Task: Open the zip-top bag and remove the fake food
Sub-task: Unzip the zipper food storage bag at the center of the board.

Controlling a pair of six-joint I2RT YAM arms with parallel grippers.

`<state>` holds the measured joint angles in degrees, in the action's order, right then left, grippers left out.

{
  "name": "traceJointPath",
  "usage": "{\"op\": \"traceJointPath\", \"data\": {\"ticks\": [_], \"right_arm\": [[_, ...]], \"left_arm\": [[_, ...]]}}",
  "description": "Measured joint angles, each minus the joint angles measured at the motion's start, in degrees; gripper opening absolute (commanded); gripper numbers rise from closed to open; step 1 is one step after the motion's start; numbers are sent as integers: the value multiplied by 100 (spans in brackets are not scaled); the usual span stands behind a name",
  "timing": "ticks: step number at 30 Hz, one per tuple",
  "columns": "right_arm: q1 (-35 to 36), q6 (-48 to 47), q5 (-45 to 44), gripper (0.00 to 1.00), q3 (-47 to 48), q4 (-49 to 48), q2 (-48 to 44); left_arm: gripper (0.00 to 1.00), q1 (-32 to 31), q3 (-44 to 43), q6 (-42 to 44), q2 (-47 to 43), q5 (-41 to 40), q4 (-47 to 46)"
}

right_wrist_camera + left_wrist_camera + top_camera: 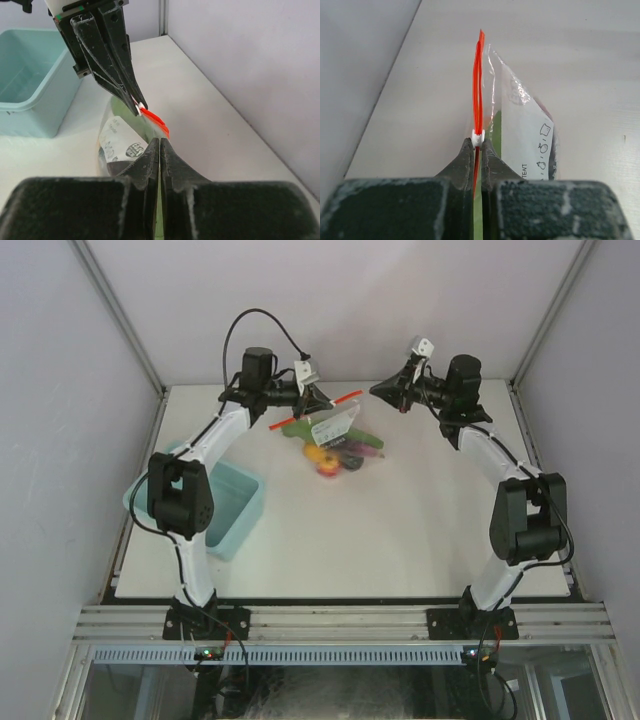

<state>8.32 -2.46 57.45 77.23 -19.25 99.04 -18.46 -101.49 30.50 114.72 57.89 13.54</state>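
My left gripper [318, 400] [477, 142] is shut on the red-orange zip strip [478, 85] of the zip-top bag [335, 426] [520, 125]. The white slider [477, 136] [141, 106] sits right at its tips. The strip is held up at the back of the table and the clear bag hangs below it. The fake food [337, 455], yellow, red, green and purple pieces, is bunched in the bag's bottom. My right gripper [375, 390] [160, 141] is shut, with the strip's free end [159, 125] just beyond its tips; I see nothing between its jaws.
A light blue bin [238, 512] [30, 85] stands at the left, beside the left arm's elbow. Grey walls enclose the table on the left, back and right. The white tabletop [380, 530] spreads in front of the bag.
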Motion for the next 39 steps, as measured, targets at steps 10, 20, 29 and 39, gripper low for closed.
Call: {"op": "traceJointPath", "data": {"ticks": [10, 20, 29, 39], "right_arm": [[138, 22, 181, 95, 0, -179, -20], [446, -1106, 560, 98, -175, -125, 7], [446, -1958, 413, 67, -76, 664, 66], [461, -2378, 365, 58, 592, 1727, 417]], "left_arm": [[0, 7, 297, -247, -166, -28, -446], [0, -258, 326, 282, -299, -177, -22], [0, -422, 310, 815, -330, -356, 531], [0, -442, 310, 1019, -367, -374, 745]]}}
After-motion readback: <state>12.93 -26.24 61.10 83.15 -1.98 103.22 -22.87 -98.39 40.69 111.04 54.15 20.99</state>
